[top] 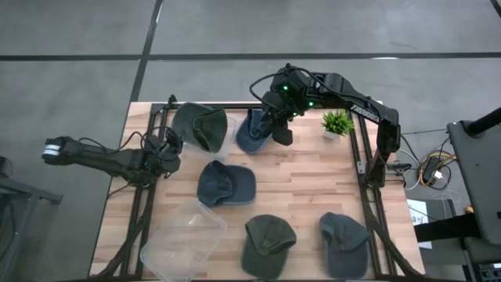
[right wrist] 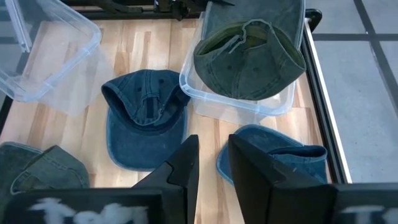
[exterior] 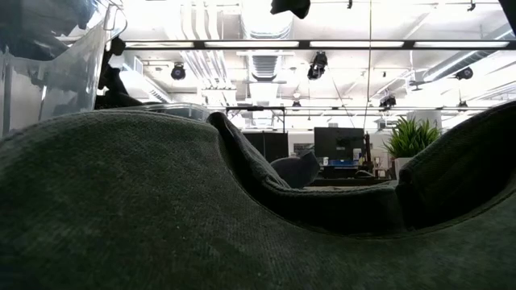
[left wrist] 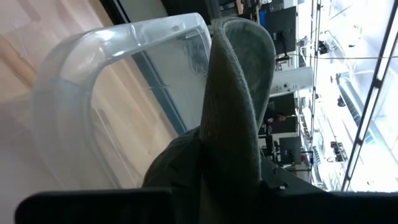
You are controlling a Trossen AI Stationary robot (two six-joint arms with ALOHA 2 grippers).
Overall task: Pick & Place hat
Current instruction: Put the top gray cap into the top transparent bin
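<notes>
High view, table (top: pixel 305 196): pale wooden planks in a dark frame, carrying five caps, two clear bins and a plant.
Writing: no brand, label or lettering can be read on any cap or bin.
Near bin (top: pixel 182 239): large clear plastic bin, well away from both hands at the table's near left corner.
Far bin (right wrist: pixel 239 102): clear, just ahead of the right hand and beside the left hand; an olive cap (right wrist: pixel 249 56) lies in it, crown up.
Centre blue cap (right wrist: pixel 144 118): on the wood, ahead of the right hand and beside the far bin, inside facing up.
Blue cap at the right hand (right wrist: pixel 280 163): crumpled on the table, directly under and just ahead of the fingers.
Near caps: an olive one (top: pixel 268 244) and a grey-blue one (top: pixel 344 241), far from both hands at the near edge, filling the low view.
Plant (top: pixel 337 123): small and potted, just beside the right arm.
Right hand (right wrist: pixel 211 163): over the far edge of the table, fingers a narrow gap apart, holding nothing.
Left hand (top: pixel 169 146): at the table's left edge beside the far bin; it is slightly parted, and olive cloth (left wrist: pixel 233 118) crowds its wrist view.
</notes>
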